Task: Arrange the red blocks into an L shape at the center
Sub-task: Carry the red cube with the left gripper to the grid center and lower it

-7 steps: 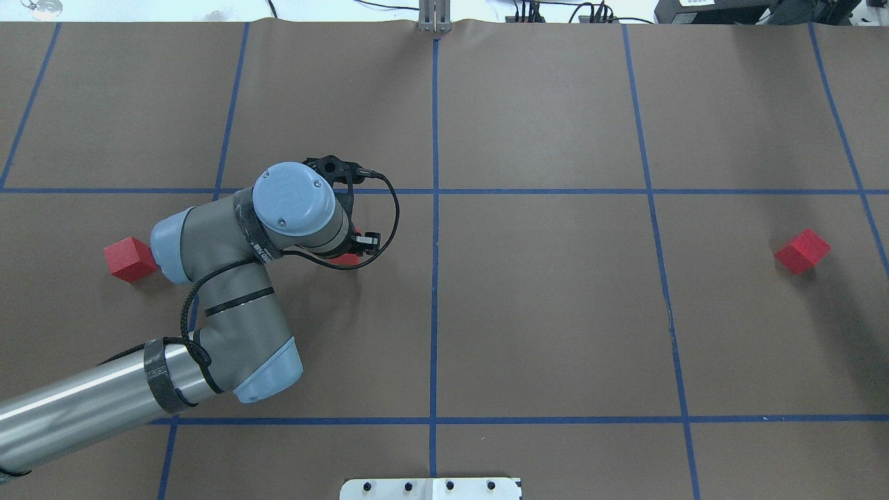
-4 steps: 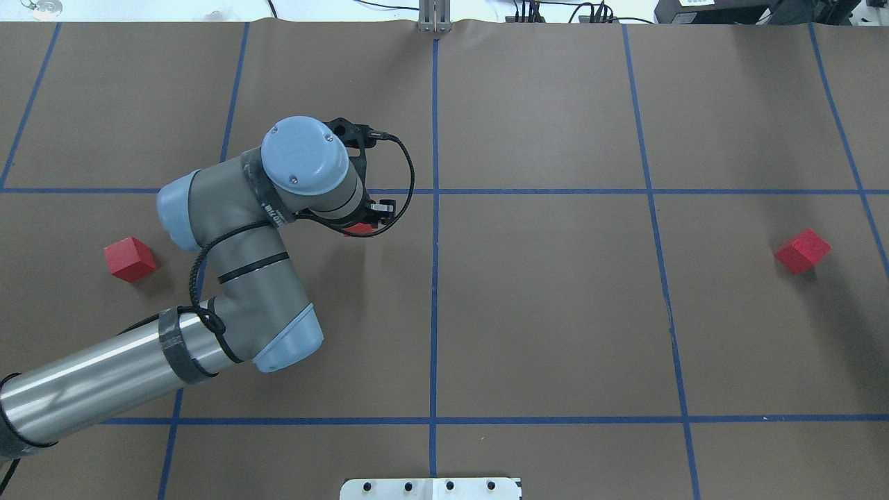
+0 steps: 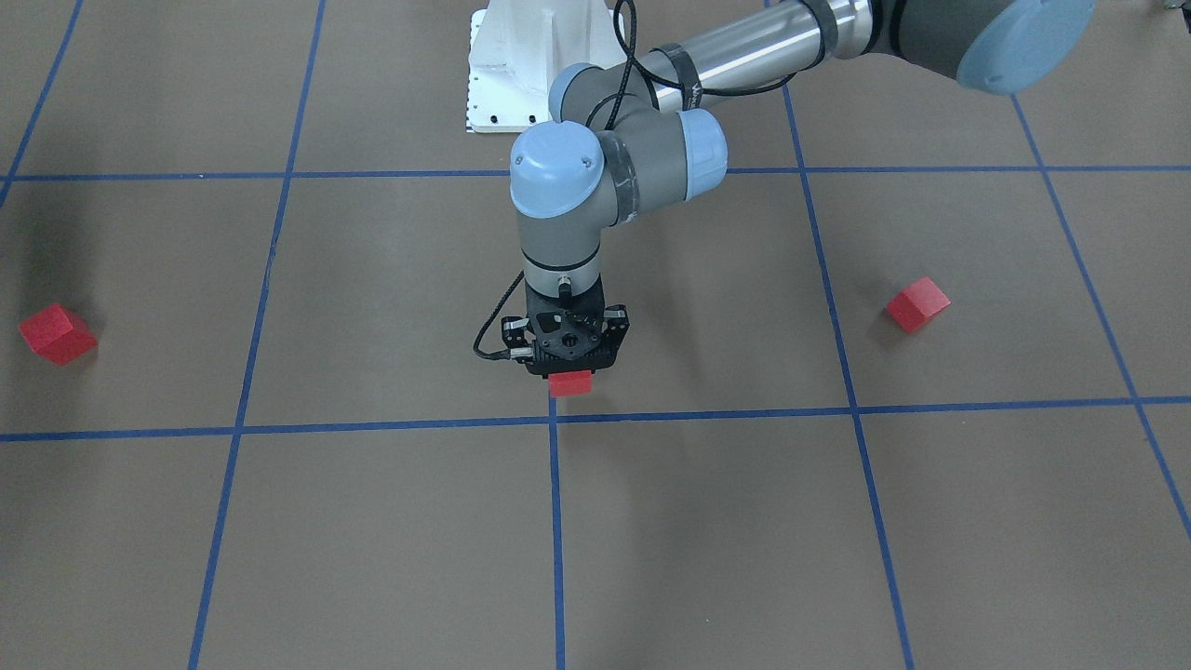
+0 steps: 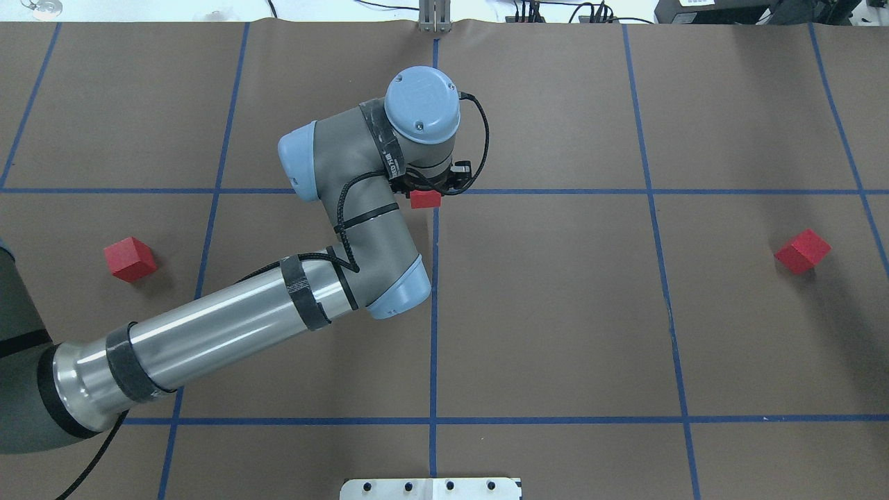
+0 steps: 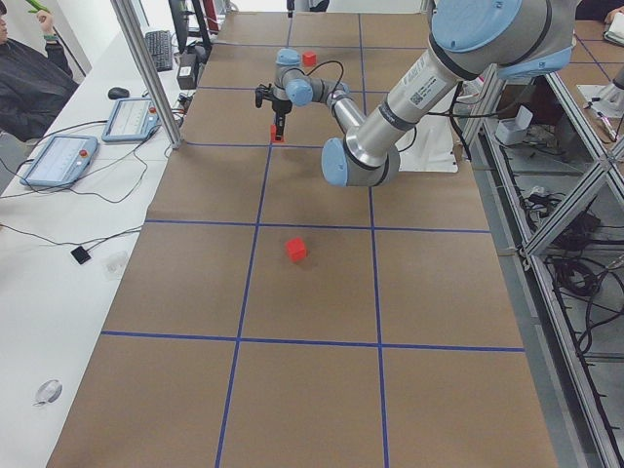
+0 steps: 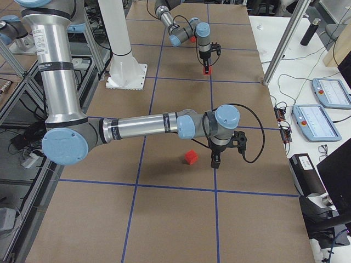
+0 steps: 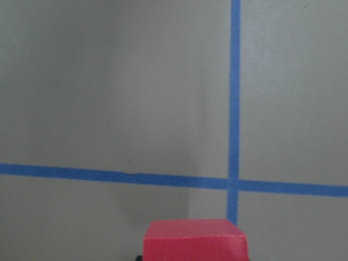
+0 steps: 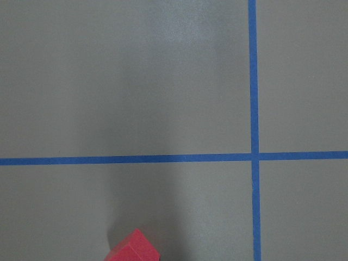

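Left gripper (image 3: 569, 370) is clamped on a red block (image 3: 570, 383) in the front view, pointing straight down, the block just on the robot's side of the centre crossing (image 3: 555, 420); whether it touches the paper (image 3: 391, 298) I cannot tell. A second block (image 3: 917, 303) lies well off on the robot's left, a third block (image 3: 57, 333) far off on its right. From overhead the left gripper (image 4: 432, 189), mostly hidden under its own arm, holds the red block (image 4: 425, 199) right at the centre crossing (image 4: 435, 191). A second ago it carried that block well left of the middle line, and half a second ago it was nearer but still short. The second block (image 4: 130, 259) and third block (image 4: 802, 251) lie where they did. The left side view shows the left gripper (image 5: 278, 125) upright over the red block (image 5: 277, 137), with the second block (image 5: 296, 250) nearer the camera. In the right side view the right gripper (image 6: 215, 163) hangs near the third block (image 6: 191, 157); its grip cannot be told. The left wrist view has the red block (image 7: 194, 239) at the bottom edge, the centre crossing (image 7: 234, 184) just beyond. The right wrist view shows the third block (image 8: 133, 248) below another line crossing (image 8: 254, 157).
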